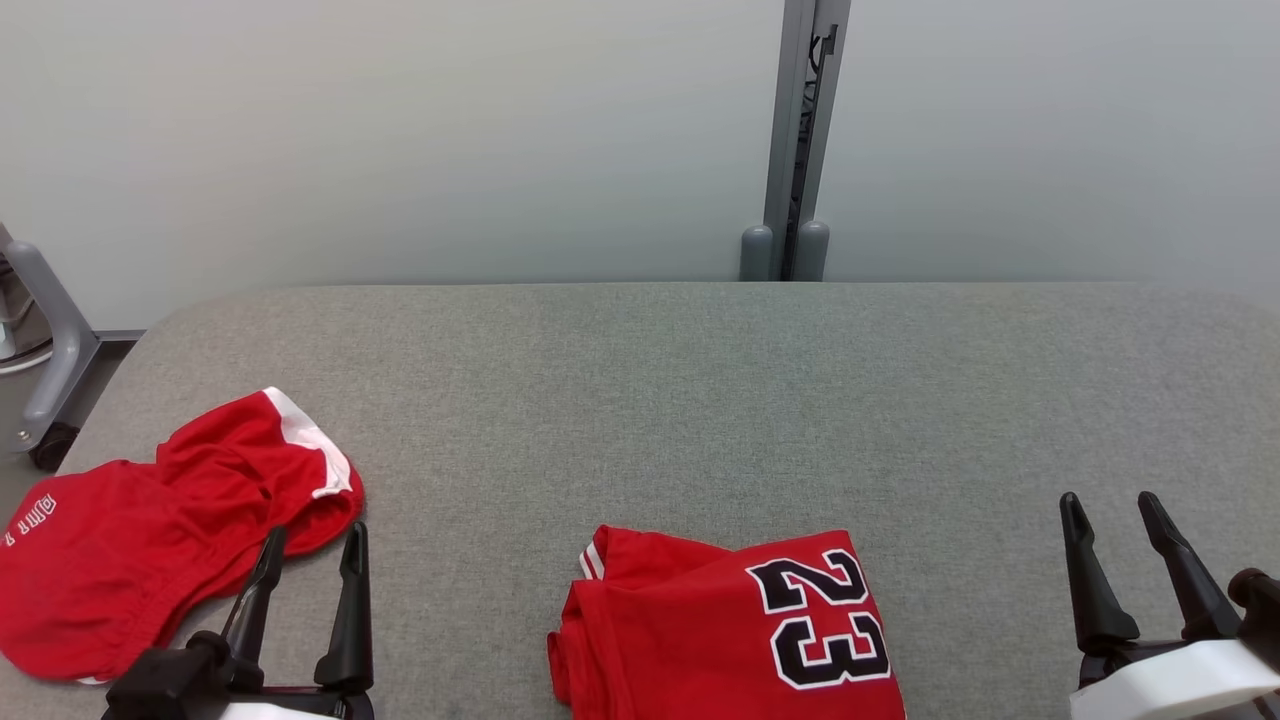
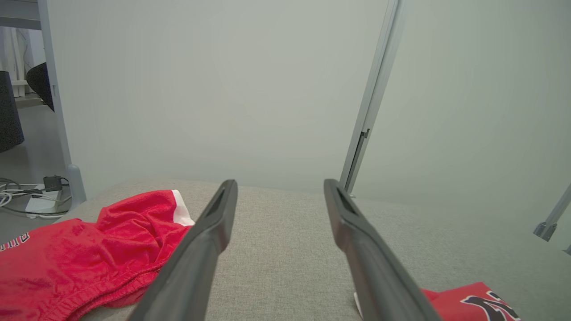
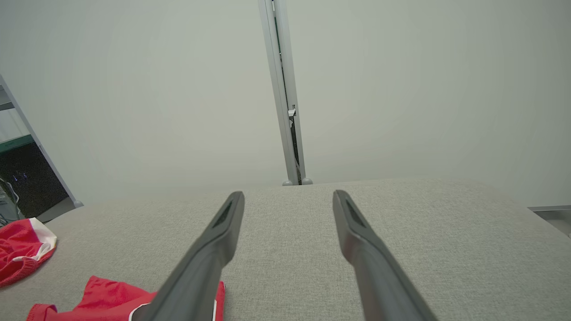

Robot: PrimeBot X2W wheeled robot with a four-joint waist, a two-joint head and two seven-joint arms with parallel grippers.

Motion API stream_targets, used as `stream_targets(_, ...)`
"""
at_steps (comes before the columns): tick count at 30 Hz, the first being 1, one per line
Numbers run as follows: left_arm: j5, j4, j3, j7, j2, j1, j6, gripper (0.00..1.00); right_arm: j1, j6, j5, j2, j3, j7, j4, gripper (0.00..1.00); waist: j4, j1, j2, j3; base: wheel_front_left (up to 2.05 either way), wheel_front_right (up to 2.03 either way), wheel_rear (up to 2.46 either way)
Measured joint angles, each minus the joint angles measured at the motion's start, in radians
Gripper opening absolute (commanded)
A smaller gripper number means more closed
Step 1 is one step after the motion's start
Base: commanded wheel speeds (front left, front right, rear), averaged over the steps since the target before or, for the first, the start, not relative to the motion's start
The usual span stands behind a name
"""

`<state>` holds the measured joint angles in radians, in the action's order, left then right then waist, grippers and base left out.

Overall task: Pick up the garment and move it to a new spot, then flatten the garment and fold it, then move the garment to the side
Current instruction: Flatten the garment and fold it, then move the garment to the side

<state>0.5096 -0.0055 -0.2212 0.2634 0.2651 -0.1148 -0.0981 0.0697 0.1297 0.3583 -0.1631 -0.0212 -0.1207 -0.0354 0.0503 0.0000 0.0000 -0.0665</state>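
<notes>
A grey fabric-topped bench (image 1: 640, 400) fills the lower part of the head view. A red jersey (image 1: 690, 640) lies on it at 6 o'clock, folded into a compact block. Its black number 23, outlined in white, faces up, and a white-striped edge shows at its 10 o'clock corner. The near end runs off the bottom of the view.

At 8 o'clock, close to the bench's rounded corner, a crumpled red garment (image 1: 130, 550) sits in a loose heap. It has a white band along one hem and some white lettering at its far left edge. It may be a pair of shorts, though the bunching makes that hard to confirm. It lies well apart from the jersey, with bare bench between them.

The left tool (image 1: 315, 533) stands at 7 o'clock with its two dark fingers spread wide and nothing between them. One fingertip overlaps the heap's near edge in the head view; the left wrist view shows the cloth just beside that finger, but the finger is well above it, not touching.

The right tool (image 1: 1109, 500) is at 4 o'clock over bare bench, also spread wide and holding nothing, well clear of the jersey.

A grey post (image 1: 800, 140) rises behind the bench at 12 o'clock against a pale wall (image 1: 400, 140).
</notes>
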Motion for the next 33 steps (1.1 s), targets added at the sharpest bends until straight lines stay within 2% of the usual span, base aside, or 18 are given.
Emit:
stream_targets(12, -0.017, 0.013, 0.005, 0.000, -0.012, 0.000, 0.010, 1.00, -0.011, 0.000, 0.016, 0.004, -0.031, 0.020, -0.022, 1.00, 0.005, 0.0000, 0.0000, 0.000, 0.00, 0.00, 0.00)
stream_targets(17, -0.019, 0.014, 0.002, 0.000, -0.015, 0.004, 0.013, 1.00, -0.071, 0.000, 0.101, 0.013, -0.110, 0.146, -0.096, 1.00, 0.006, 0.0000, 0.0000, 0.008, 0.00, 0.00, 0.00)
stream_targets(23, -0.026, 0.019, -0.020, -0.001, -0.021, 0.023, 0.020, 1.00, -0.156, 0.000, 0.146, 0.002, -0.199, 0.298, -0.225, 1.00, 0.029, 0.0001, 0.0000, 0.017, 0.00, 0.00, 0.00)
stream_targets(27, -0.026, 0.025, -0.032, -0.007, -0.022, 0.034, 0.026, 1.00, -0.193, 0.000, 0.167, 0.010, -0.209, 0.374, -0.314, 1.00, 0.055, 0.0000, 0.0000, 0.023, 0.00, 0.00, 0.00)
stream_targets(33, -0.026, 0.034, -0.038, -0.007, -0.022, 0.040, 0.028, 1.00, -0.225, 0.000, 0.188, 0.035, -0.205, 0.432, -0.421, 1.00, 0.088, 0.0000, 0.0000, 0.033, 0.00, 0.00, 0.00)
